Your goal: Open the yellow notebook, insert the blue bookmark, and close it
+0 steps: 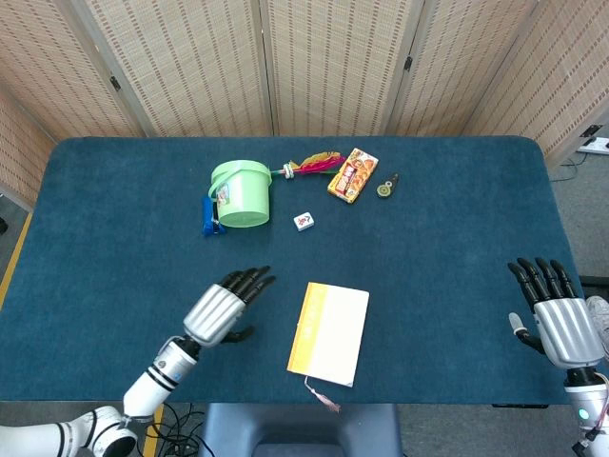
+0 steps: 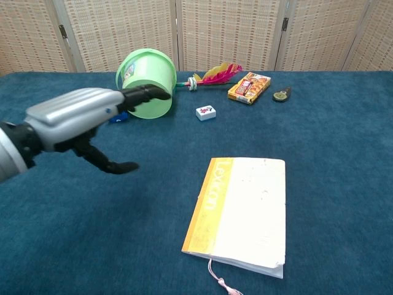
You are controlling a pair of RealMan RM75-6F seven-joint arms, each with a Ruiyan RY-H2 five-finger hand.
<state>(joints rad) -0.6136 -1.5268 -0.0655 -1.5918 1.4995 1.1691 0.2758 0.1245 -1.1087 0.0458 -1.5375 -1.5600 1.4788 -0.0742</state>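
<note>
The yellow notebook [image 1: 328,333] [image 2: 241,212] lies closed and flat near the table's front edge, its yellow spine strip on the left. A pink tassel cord [image 1: 324,397] [image 2: 221,283] sticks out from its near edge; the blue bookmark itself is hidden. My left hand [image 1: 221,307] [image 2: 80,117] hovers to the left of the notebook, apart from it, fingers stretched out and holding nothing. My right hand [image 1: 555,319] stays at the table's right front edge, fingers spread and empty.
At the back lie a green bucket [image 1: 242,193] [image 2: 146,83] on its side, a blue object [image 1: 209,216] beside it, a feather shuttlecock [image 1: 312,165], an orange snack box [image 1: 353,175], a small white tile [image 1: 304,221] and a round metal trinket [image 1: 385,188].
</note>
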